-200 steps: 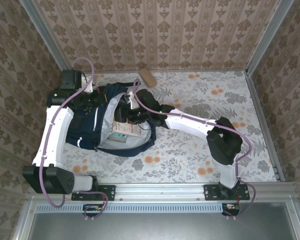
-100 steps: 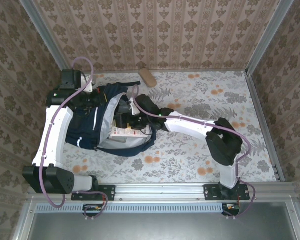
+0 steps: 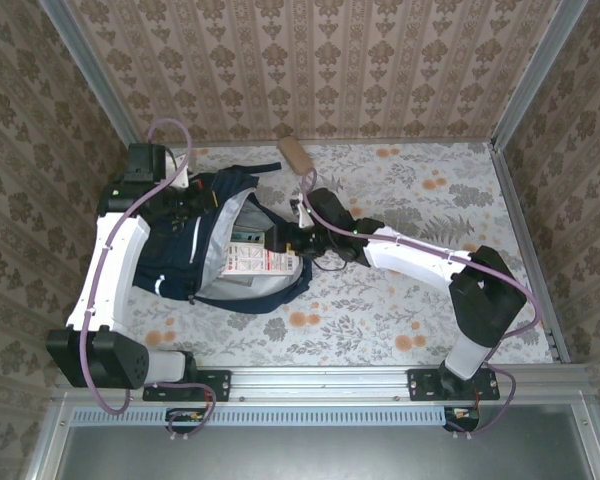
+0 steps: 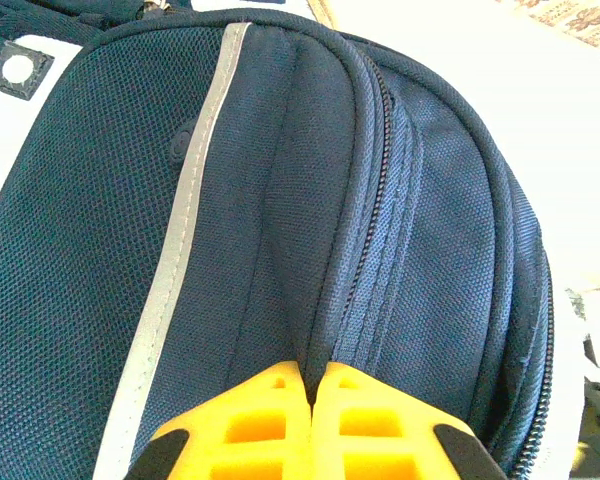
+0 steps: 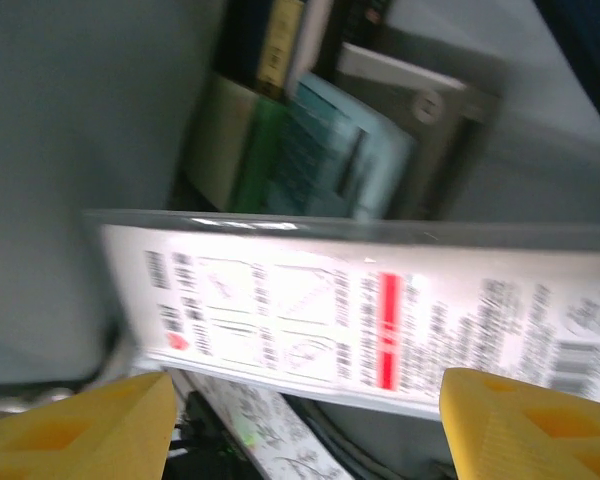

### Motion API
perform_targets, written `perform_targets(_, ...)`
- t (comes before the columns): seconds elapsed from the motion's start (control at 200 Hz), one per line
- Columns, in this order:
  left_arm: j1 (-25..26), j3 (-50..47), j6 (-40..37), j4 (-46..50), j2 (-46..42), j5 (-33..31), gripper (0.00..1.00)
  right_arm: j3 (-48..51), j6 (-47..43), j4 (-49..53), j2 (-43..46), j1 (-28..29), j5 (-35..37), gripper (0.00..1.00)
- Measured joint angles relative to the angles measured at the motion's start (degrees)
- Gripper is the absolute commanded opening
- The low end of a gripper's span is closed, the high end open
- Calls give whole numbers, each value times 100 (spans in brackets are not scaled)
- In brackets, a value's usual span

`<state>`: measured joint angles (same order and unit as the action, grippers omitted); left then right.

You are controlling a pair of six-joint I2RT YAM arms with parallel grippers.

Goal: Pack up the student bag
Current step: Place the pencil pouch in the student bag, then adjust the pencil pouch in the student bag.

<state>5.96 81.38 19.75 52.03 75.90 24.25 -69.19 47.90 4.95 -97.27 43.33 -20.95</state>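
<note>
The student bag (image 3: 175,255) is a navy backpack lying at the table's left, its mouth open and showing pale grey lining (image 3: 235,290). My left gripper (image 3: 185,203) is shut on a fold of the bag's top fabric (image 4: 280,200), the yellow fingers (image 4: 270,420) pinched together. A white box with a red-striped label (image 3: 260,262) lies in the bag's mouth. My right gripper (image 3: 288,243) stands open just outside that mouth. In the right wrist view its fingertips (image 5: 80,430) sit wide apart below the box (image 5: 360,315) and do not touch it. A teal book (image 5: 330,160) and dark books lie deeper inside.
A brown block (image 3: 296,155) lies at the table's back edge near the wall. Patterned walls close in the left, back and right sides. A metal rail (image 3: 320,385) runs along the near edge. Floral tabletop (image 3: 430,200) spreads to the right of the bag.
My right gripper has opened and drawn back to the right, out of the bag, leaving the white box in the mouth. The left gripper still pinches the fabric.
</note>
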Motion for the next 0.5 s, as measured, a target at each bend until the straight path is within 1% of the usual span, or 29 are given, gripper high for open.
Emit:
perform_targets(0.265,205,-160,-2,-31,-55,-101,0,-2,20,-24,-442,-149,90,73)
perform_targets(0.37,278,-234,-2,-42,-101,-149,0,-415,-103,46,-723,-162,133,73)
perform_targets(0.495,302,-236,-4,-52,-153,-199,0,-1169,-376,168,-1130,-162,129,71)
